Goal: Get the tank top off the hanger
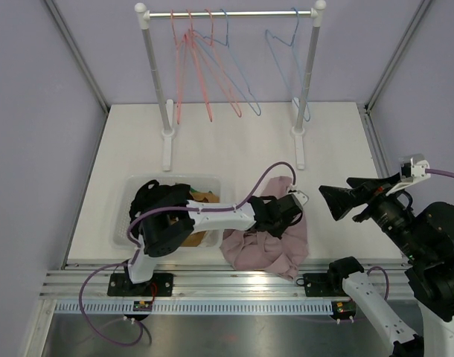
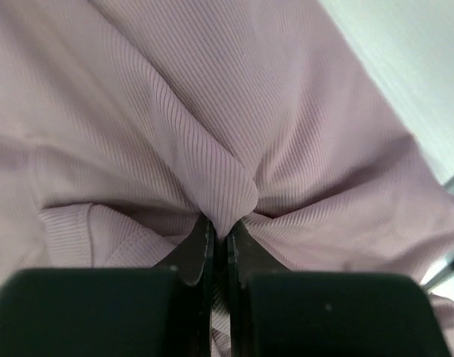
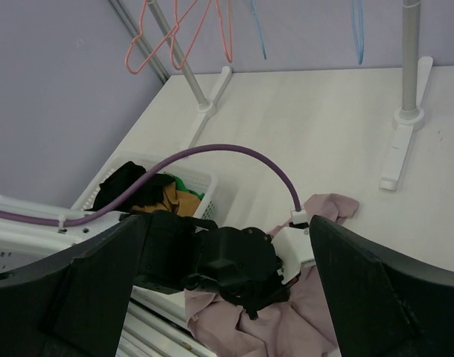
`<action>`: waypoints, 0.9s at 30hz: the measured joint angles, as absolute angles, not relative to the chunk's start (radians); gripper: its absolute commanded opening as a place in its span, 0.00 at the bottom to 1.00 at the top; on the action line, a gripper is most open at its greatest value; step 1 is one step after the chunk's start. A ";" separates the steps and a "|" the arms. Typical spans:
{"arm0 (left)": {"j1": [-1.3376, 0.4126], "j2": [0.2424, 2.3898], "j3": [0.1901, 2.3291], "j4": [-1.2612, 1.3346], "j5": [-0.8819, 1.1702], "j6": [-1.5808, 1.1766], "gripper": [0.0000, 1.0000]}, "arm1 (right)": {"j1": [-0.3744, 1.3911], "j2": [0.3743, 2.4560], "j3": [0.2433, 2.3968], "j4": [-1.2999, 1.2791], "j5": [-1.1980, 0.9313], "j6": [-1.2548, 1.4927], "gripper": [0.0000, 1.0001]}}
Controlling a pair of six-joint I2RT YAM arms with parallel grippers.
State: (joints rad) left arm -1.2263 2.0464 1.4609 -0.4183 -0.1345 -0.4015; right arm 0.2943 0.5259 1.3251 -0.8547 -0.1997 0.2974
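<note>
The pink ribbed tank top point(image 1: 266, 251) lies crumpled on the table near its front edge, with no hanger showing in it. My left gripper point(image 1: 273, 225) points down into it and is shut on a raised fold of the cloth. The left wrist view shows the jaws point(image 2: 219, 236) pinching that fold of the tank top point(image 2: 212, 111). My right gripper point(image 1: 337, 195) is open and empty, held above the table to the right of the tank top. The right wrist view looks down on the tank top point(image 3: 327, 316) and the left gripper point(image 3: 251, 311).
A white basket point(image 1: 130, 201) of dark, green and mustard clothes stands left of the tank top. A clothes rack point(image 1: 231, 13) at the back holds red hangers point(image 1: 193, 67) and blue hangers point(image 1: 238, 78). The table's front rail lies just below the tank top.
</note>
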 measured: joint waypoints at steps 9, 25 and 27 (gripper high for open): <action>-1.226 1.703 1.548 -0.586 -0.258 -0.360 0.00 | 0.294 0.524 1.337 -0.869 -0.193 0.284 1.00; -1.072 1.389 1.827 -0.874 -0.347 -0.284 0.00 | 0.294 0.523 1.391 -0.881 -0.175 0.268 1.00; -1.019 1.334 1.771 -0.876 -0.335 -0.284 0.00 | 0.294 0.523 1.391 -0.881 -0.175 0.268 0.99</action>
